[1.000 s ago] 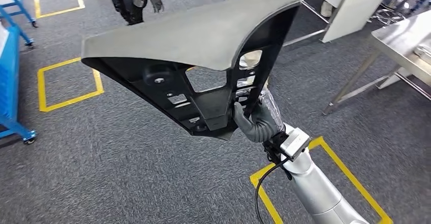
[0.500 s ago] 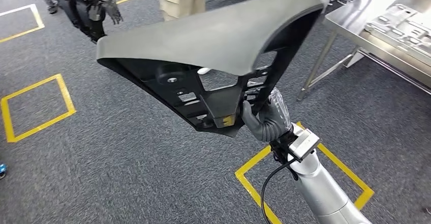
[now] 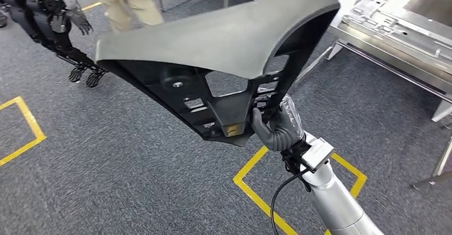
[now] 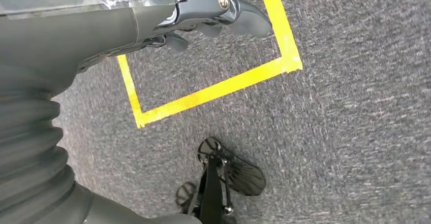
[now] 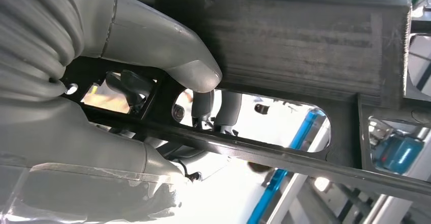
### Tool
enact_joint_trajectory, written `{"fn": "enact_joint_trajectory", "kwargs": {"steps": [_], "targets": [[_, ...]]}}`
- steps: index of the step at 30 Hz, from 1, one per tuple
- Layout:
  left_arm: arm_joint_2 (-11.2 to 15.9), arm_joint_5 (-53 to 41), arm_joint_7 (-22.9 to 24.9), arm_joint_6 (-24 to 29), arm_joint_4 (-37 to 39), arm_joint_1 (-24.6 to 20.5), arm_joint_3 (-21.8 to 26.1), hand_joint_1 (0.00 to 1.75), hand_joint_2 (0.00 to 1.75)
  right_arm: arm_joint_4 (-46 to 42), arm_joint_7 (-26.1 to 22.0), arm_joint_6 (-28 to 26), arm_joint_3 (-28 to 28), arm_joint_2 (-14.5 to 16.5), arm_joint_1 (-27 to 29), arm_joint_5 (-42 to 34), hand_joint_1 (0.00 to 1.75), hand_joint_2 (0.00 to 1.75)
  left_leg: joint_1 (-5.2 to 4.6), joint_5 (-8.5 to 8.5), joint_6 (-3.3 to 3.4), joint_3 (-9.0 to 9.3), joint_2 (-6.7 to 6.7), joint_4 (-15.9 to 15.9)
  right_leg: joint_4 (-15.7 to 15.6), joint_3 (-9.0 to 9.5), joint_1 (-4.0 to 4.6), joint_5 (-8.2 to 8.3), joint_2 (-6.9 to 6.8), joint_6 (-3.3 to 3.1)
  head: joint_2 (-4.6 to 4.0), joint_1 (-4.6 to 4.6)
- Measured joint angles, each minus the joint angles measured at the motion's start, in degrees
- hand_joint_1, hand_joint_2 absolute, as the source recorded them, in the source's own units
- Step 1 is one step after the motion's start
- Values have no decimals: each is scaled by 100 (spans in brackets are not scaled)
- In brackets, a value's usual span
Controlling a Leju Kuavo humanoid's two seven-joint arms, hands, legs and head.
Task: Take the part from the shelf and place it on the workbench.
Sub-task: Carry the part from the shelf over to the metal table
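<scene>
the large dark part is held up over the grey carpet, clamped at its lower ribbed frame by the right hand; in the right wrist view the thumb is pressed on the frame while darker fingers are hooked through a slot. much of the floor behind is hidden by the part. the steel workbench is cut off at the upper right, and a grey tray-like piece lies on it, hard to make out. a person's legs and another robot are cropped at the top. the left hand hangs over yellow floor tape, fingers loosely curled, nothing held. no writing can be read.
</scene>
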Motion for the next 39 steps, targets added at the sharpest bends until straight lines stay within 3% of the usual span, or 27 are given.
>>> {"fn": "enact_joint_trajectory", "kwargs": {"steps": [1, 2, 3, 4, 6, 7, 9, 10, 12, 14, 15, 16, 17, 18, 20, 22, 24, 25, 27, 29, 31, 32, 33, 35, 36, 37, 39], "targets": [[-1, 0, 4, -5, 0, -1, 5, 0, 175, 3, -1, 8, -1, -1, 13, 0, 175, 175, 0, -11, -4, 2, 67, 8, 106, -60, -19, 22, -14, 17, 0, 1], [-3, 1, 8, -12, 0, -3, 10, 0, 175, 7, -1, 13, -2, -3, 21, 0, 175, 175, 1, -25, -14, 6, 128, 19, -31, 3, -34, 148, -39, 29, 0, 2], [-5, 3, 12, -23, 0, -5, 15, 0, 175, 9, -2, 19, -3, -4, 23, 0, 175, 175, 2, -45, -30, 17, 186, 33, -390, 185, -43, 345, -96, 32, 0, 2], [-7, 6, 16, -37, 0, -6, 21, 0, 175, 11, -6, 27, -5, -6, 20, 0, 175, 175, -3, -68, -53, 32, 240, 47, -825, 406, -34, 507, -237, 20, 0, 2], [-9, 13, 24, -66, 0, -7, 32, 0, 175, 11, -16, 44, -10, -7, 12, 0, 175, 175, -31, -112, -117, 60, 336, 69, -1424, 707, 4, 686, -441, -33, 0, -7], [-9, 15, 26, -77, 0, -12, 36, 0, 175, 11, -20, 52, -16, -8, 10, -1, 175, 175, -44, -126, -152, 74, 386, 69, -1506, 739, 27, 684, -478, -65, 0, -12], [-11, 15, 33, -96, -1, -24, 39, 0, 175, 10, -22, 61, -37, -9, 7, -2, 175, 175, -46, -149, -218, 108, 489, 52, -1510, 733, 36, 701, -340, -123, 0, -16], [-13, 14, 39, -110, -1, -29, 40, 0, 175, 10, -24, 65, -50, -8, 0, -3, 175, 175, -34, -189, -250, 118, 462, 77, -1527, 745, 24, 712, -276, -156, 0, -19], [-17, 10, 60, -132, -2, -26, 41, 0, 175, 15, -24, 66, -68, 13, -37, -4, 175, 175, -6, -441, -294, -23, 230, 454, -1565, 772, -8, 737, -149, -223, 0, -39], [-18, 7, 79, -136, -2, -16, 47, 0, 175, 27, -20, 67, -72, 55, -71, -4, 175, 175, 6, -819, -310, -398, -19, 1252, -1567, 770, -2, 742, -20, -258, 0, -62], [-17, 6, 87, -136, -2, -13, 50, 0, 175, 32, -16, 69, -72, 71, -76, -4, 175, 175, 6, -926, -313, -584, -61, 1604, -1565, 770, 7, 742, 56, -263, 0, -69], [-17, 4, 93, -136, -2, -10, 53, 0, 175, 37, -11, 70, -72, 80, -77, -4, 175, 175, 5, -922, -308, -692, -79, 1772, -1561, 771, 16, 741, 134, -265, 0, -71], [-17, 2, 97, -136, -2, -7, 54, 0, 175, 40, -7, 71, -73, 84, -79, -4, 175, 175, 5, -801, -296, -692, -89, 1705, -1555, 776, 23, 741, 215, -264, 0, -71], [-16, -1, 98, -137, -2, -5, 55, 0, 175, 41, -4, 72, -75, 86, -83, -4, 175, 175, 5, -588, -277, -584, -117, 1413, -1547, 781, 27, 740, 295, -261, 0, -71], [-10, -4, 98, -145, -2, -1, 58, 0, 175, 40, -3, 72, -81, 96, -95, -5, 175, 175, 13, -193, -227, -240, -328, 583, -1522, 776, 35, 733, 434, -237, -1, -67], [-3, -4, 98, -158, -2, -5, 64, 0, 175, 39, -3, 72, -83, 108, -99, -9, 175, 175, 8, -76, -186, -55, -496, 158, -1506, 742, 25, 743, 553, -176, -1, -67], [0, -3, 98, -175, -2, -21, 72, 0, 175, 37, -5, 71, -84, 111, -85, -10, 175, 175, -5, -80, -139, -28, -435, 122, -1521, 716, 7, 770, 665, -93, -1, -68], [-5, -3, 97, -186, -2, -29, 75, 0, 175, 31, -10, 68, -84, 111, -69, -8, 175, 175, 0, -64, -103, -13, -369, 95, -1512, 710, 6, 762, 656, -62, -1, -69], [-15, -2, 88, -208, -2, -29, 79, 0, 175, 16, -34, 61, -85, 111, -44, 4, 175, 175, 22, -28, -30, 14, -230, 32, -1234, 579, 28, 578, 408, -17, -1, -33], [-22, -3, 76, -220, -2, -8, 81, 0, 175, 9, -64, 51, -84, 111, -6, 19, 175, 175, 12, -24, 6, 14, -95, 18, -501, 231, 22, 201, 83, 14, -1, 7], [-26, -4, 64, -225, -2, 5, 81, 0, 175, 9, -86, 41, -84, 110, 53, 33, 175, 175, 4, -35, 9, 6, 37, 28, 106, -64, -3, -1, -11, 46, 0, 10], [-28, -5, 54, -227, -2, 5, 81, 0, 175, 9, -93, 39, -85, 108, 76, 40, 175, 175, 4, -44, 4, 6, 103, 34, 102, -58, -11, 60, -30, 53, 0, 11], [-31, -6, 44, -231, -2, 2, 81, 0, 175, 8, -97, 39, -86, 106, 86, 45, 175, 175, 3, -55, -5, 12, 167, 40, -145, 73, -16, 214, -62, 52, 0, 11], [-38, -9, 26, -239, -2, -7, 81, 0, 175, -1, -99, 41, -91, 103, 73, 50, 175, 175, -11, -89, -41, 39, 285, 53, -987, 530, 7, 557, -247, 15, -1, 11], [-42, -11, 19, -241, -2, -10, 81, 0, 175, -6, -101, 44, -94, 103, 60, 48, 175, 175, -24, -107, -68, 53, 335, 61, -1308, 697, 27, 653, -333, -19, -1, 7], [-45, -15, 10, -242, -2, -14, 81, 0, 175, -9, -101, 53, -98, 104, 47, 42, 175, 175, -37, -123, -100, 66, 382, 65, -1486, 786, 48, 687, -382, -53, -1, 4], [-51, -25, -9, -242, -2, -29, 80, 0, 175, -8, -101, 70, -105, 104, 30, 27, 175, 175, -49, -145, -168, 94, 484, 60, -1539, 786, 69, 688, -306, -119, 0, -2]]}}
